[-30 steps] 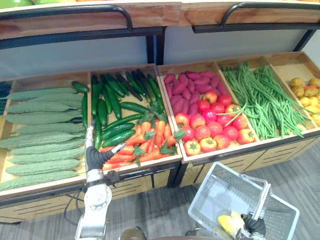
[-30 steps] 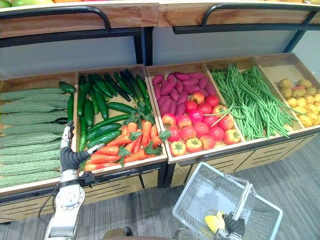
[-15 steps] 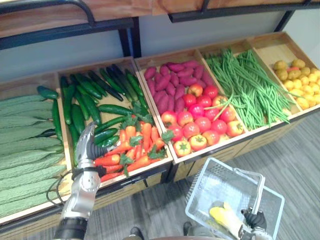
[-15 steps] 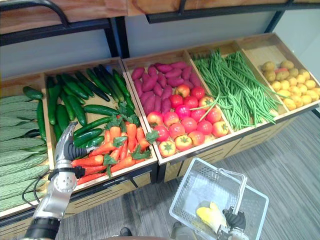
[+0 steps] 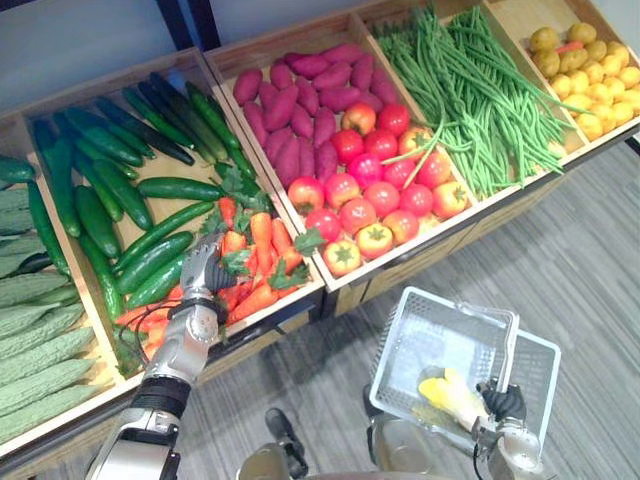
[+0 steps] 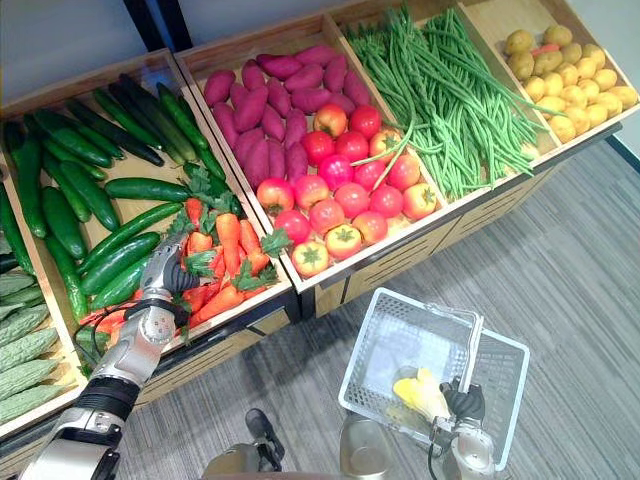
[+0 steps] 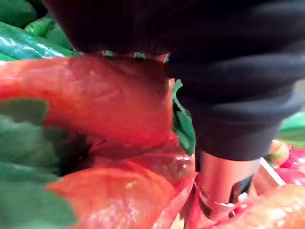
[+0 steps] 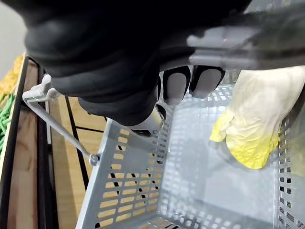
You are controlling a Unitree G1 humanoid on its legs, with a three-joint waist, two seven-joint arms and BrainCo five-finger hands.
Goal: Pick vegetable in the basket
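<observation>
Wooden display stand [image 5: 336, 285], open compartments side by side. From left:
- bitter gourds [image 5: 30, 350], pale green, ridged
- dark cucumbers [image 5: 100, 215], piled
- purple sweet potatoes [image 5: 295, 110] at the rear of the next bin, red tomatoes [image 5: 380, 200] in front
- green beans [image 5: 470, 90], a few strands lying across the tomatoes
- yellow potatoes [image 5: 590, 80], far right

Grey plank floor [image 5: 580, 260] below.

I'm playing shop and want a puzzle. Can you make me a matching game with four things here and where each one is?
1 carrots
2 tomatoes
3 green beans
4 basket

A held by the right hand
B next to the small yellow vegetables
C at the left hand
D sharing a bin with the purple sweet potatoes

Pairs: 1-C, 2-D, 3-B, 4-A
</observation>
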